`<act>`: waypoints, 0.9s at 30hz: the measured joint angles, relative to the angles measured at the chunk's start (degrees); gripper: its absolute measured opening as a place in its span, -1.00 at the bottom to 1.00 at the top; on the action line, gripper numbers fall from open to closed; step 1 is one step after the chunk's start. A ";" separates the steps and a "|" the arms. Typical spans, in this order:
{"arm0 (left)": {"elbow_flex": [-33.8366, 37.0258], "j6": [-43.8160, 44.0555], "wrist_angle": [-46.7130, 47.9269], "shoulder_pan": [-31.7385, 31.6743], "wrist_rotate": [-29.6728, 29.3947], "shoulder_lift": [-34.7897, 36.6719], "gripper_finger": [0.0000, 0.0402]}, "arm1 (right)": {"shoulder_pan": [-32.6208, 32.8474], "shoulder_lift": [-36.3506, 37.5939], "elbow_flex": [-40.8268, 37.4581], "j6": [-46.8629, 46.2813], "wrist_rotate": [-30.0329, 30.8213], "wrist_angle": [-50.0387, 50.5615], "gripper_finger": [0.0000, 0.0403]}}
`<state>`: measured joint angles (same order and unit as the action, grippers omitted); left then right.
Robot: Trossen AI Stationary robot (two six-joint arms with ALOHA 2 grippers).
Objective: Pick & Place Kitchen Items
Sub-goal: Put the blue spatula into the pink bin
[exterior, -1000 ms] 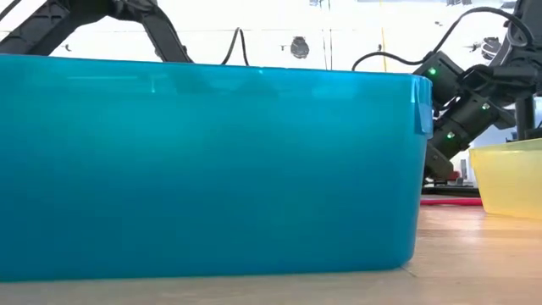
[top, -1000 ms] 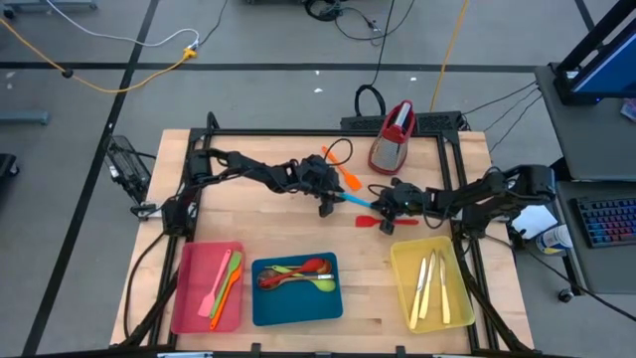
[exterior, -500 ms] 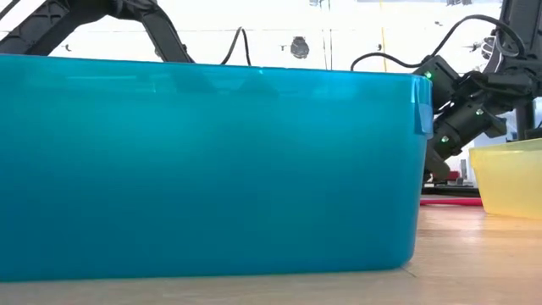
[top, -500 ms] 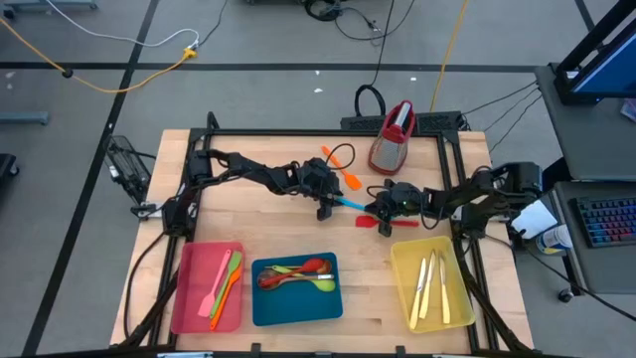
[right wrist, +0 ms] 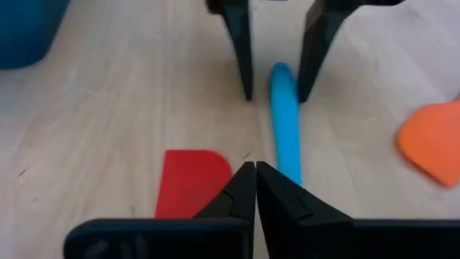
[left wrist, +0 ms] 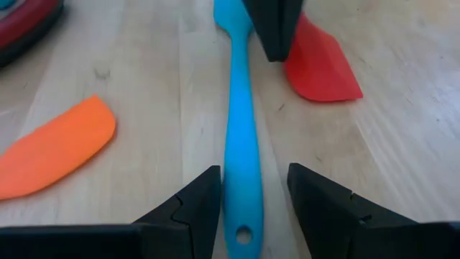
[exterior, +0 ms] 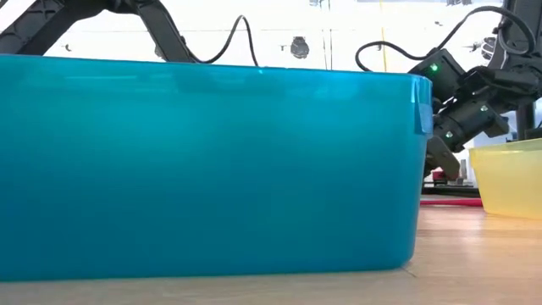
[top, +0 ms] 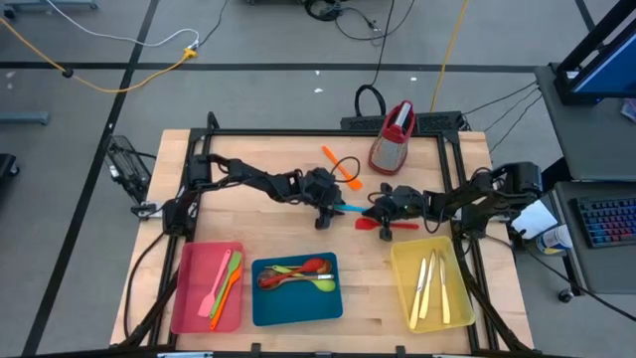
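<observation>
So from above, both grippers are meeting mid-table over the blue spatula (top: 350, 207), red spatula (top: 383, 223) just beside. Left gripper (left wrist: 248, 198) is sitting spread around the blue handle. Right gripper (right wrist: 255, 188) is pressed together, holding nothing.

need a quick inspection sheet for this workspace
surface: wood table, spatulas in the middle
job's things: blue spatula, red spatula and orange spatula loose; more utensils in the red tray, blue tray and yellow tray
clutter: grater at the far edge
grippers: left gripper open astride the blue spatula's handle; right gripper shut, facing it, beside the red spatula
cables: several on the floor beyond the table
surroundings: keyboard on a side desk
</observation>
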<state>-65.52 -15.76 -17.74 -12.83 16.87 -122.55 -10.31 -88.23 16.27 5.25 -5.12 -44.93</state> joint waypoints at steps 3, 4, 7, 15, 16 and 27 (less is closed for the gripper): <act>0.00 0.70 1.12 0.58 -0.52 0.05 -0.18 | -0.01 0.00 0.00 -0.51 0.15 -0.69 -0.99; 0.00 1.09 1.16 0.68 -0.56 0.05 -0.22 | -0.02 0.00 0.00 -0.90 0.15 -1.05 -0.99; 0.00 1.12 1.18 0.93 -2.14 0.05 -0.39 | 0.06 0.02 0.00 -1.42 0.31 -1.71 -0.98; -0.01 3.12 1.08 0.38 -5.32 0.14 -0.75 | 1.88 0.07 0.00 -0.01 1.15 -5.58 -0.76; 0.00 3.53 0.66 0.40 -5.30 0.10 -0.75 | 1.88 0.07 0.00 -0.16 2.17 -5.75 -0.71; 0.11 0.49 -3.32 4.29 -14.99 -0.19 -0.59 | -0.52 0.09 0.04 -6.50 3.58 1.22 -0.20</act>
<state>-65.41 -15.27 -21.06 -8.54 1.89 -122.74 -10.83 -88.14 16.32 -1.25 -1.54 -43.70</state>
